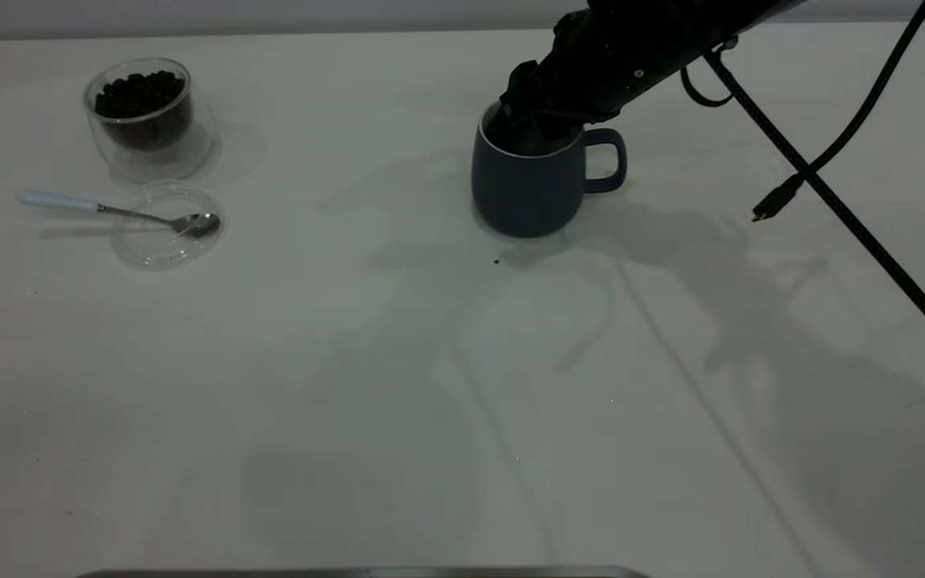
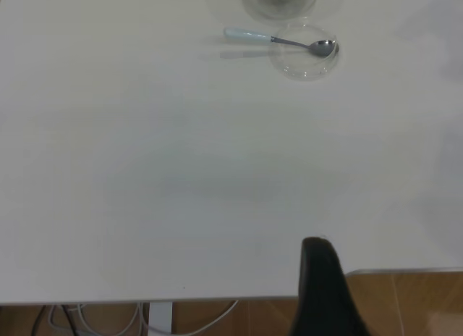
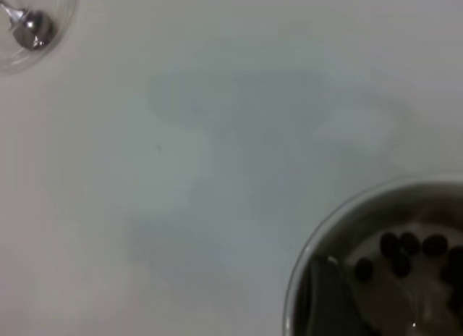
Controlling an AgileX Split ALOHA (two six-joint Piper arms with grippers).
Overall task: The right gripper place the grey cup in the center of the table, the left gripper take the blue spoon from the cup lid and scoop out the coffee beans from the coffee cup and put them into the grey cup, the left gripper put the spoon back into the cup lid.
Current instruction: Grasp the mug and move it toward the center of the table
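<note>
I see the right tool (image 1: pixel 523 120) reaching down from the far right corner of the bench (image 1: pixel 430 385), its tip sunk into the mouth of the grey cup (image 1: pixel 527 189). The tip is hidden by the cup wall and the arm's own bulk, so I cannot tell how its fingers stand. A braided black cable (image 1: pixel 848 217) trails from that arm across the right side, with a loose plug (image 1: pixel 776 199) dangling above the bench.

The grey cup stands upright near the far edge, a little right of the middle, its loop handle turned toward the right edge. In the right wrist view I see a few coffee beans (image 3: pixel 405 249) lying on the whitish inside of the grey cup (image 3: pixel 340 227).

Near the far left corner stands the coffee cup (image 1: pixel 145 120), upright and filled with coffee beans (image 1: pixel 140 92). Just in front of it lies the cup lid (image 1: pixel 164 237), flat on the bench. The blue spoon (image 1: pixel 121 210) rests with its metal bowl inside the lid and its pale handle pointing toward the left edge.

The left tool (image 2: pixel 325 292) hangs over the bench's edge, well apart from the spoon and lid; only 1 dark finger shows, so I cannot tell its state.
</note>
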